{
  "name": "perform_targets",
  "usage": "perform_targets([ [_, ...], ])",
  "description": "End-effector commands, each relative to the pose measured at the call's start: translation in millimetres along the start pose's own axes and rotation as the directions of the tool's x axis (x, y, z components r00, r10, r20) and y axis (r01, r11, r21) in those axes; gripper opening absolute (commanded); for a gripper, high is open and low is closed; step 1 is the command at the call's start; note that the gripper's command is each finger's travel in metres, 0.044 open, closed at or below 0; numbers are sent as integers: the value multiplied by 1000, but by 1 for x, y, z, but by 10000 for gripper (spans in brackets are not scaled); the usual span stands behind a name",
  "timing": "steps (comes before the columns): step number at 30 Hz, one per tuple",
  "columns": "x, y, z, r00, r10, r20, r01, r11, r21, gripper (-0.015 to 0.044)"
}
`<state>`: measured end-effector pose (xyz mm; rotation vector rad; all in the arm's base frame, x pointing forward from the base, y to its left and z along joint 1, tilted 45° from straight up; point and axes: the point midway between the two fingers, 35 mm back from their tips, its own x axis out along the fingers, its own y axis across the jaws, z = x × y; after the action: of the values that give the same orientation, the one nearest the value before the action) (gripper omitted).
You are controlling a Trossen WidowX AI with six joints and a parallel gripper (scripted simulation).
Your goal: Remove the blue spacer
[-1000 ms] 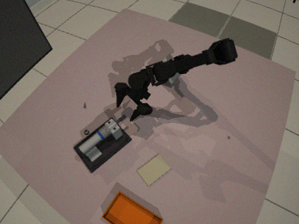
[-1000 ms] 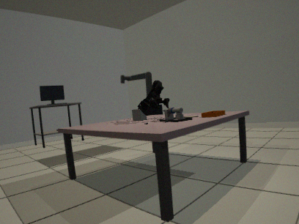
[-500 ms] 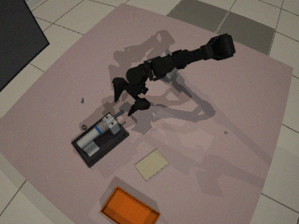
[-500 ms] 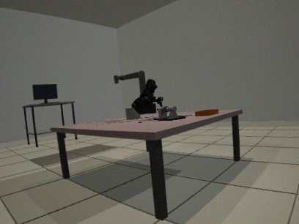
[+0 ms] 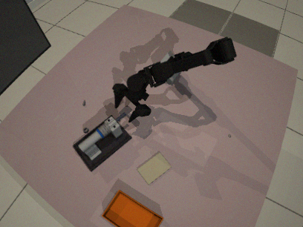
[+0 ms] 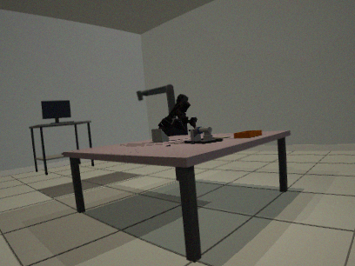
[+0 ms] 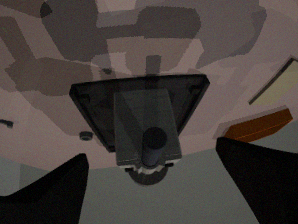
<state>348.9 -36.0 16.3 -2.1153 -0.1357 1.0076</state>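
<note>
The dark base plate (image 5: 108, 149) (image 7: 97, 102) carries a pale cylindrical housing (image 5: 88, 142) and, at its other end, a grey bracket block (image 5: 116, 130) (image 7: 142, 112). The blue spacer (image 5: 99, 133) (image 6: 198, 129) is a ring right beside the pale cylinder, with grey rings between it and the bracket. The shaft (image 5: 122, 116) (image 7: 154, 138) sticks out of the bracket toward the arm. My gripper (image 5: 124, 113) (image 6: 194, 122) (image 7: 154, 153) is open and empty. Its fingertips stand on either side of the shaft's line in the wrist view; whether they overlap the shaft's end in depth is unclear.
A small dark ring (image 5: 86, 130) (image 7: 86, 135) lies beside the base plate, and a small dark piece (image 5: 84, 103) (image 7: 6, 123) lies farther off. A pale yellow pad (image 5: 154, 168) (image 7: 277, 84) and an orange tray (image 5: 111, 206) (image 6: 248, 135) (image 7: 262, 125) are on the other side.
</note>
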Motion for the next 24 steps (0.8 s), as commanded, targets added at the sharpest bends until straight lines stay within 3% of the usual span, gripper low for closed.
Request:
perform_targets([
  [1, 7, 0, -1, 1000, 3, -3, -3, 1000, 5, 440],
  [24, 24, 0, 1, 1000, 1, -4, -1, 1000, 5, 440],
])
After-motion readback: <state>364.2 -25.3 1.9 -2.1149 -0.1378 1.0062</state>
